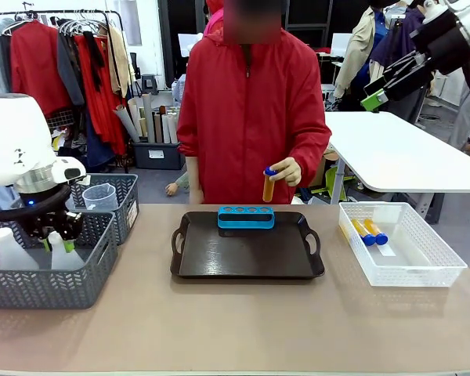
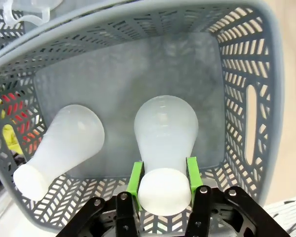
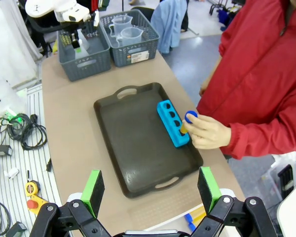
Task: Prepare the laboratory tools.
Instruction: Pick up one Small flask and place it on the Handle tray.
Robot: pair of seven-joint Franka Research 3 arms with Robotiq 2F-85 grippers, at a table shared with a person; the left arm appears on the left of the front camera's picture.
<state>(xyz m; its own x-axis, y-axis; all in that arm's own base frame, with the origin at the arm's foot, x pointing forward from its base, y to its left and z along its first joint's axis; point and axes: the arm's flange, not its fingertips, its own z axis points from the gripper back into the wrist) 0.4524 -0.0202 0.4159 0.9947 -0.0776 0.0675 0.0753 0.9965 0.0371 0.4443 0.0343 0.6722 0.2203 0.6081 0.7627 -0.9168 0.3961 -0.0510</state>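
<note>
Left gripper (image 2: 164,177) pinches the neck of a conical flask (image 2: 165,128) inside the grey basket (image 2: 247,113); lift straight up, I'd say, clear of the second flask (image 2: 64,143) at nine o'clock.

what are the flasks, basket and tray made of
Flasks: probably plastic, frosted translucent white, matt; light glows through. Basket: grey moulded plastic, going by its cut-out slots. Tray: dark, semi-gloss, likely plastic; its floor shows soft reflections.
</note>
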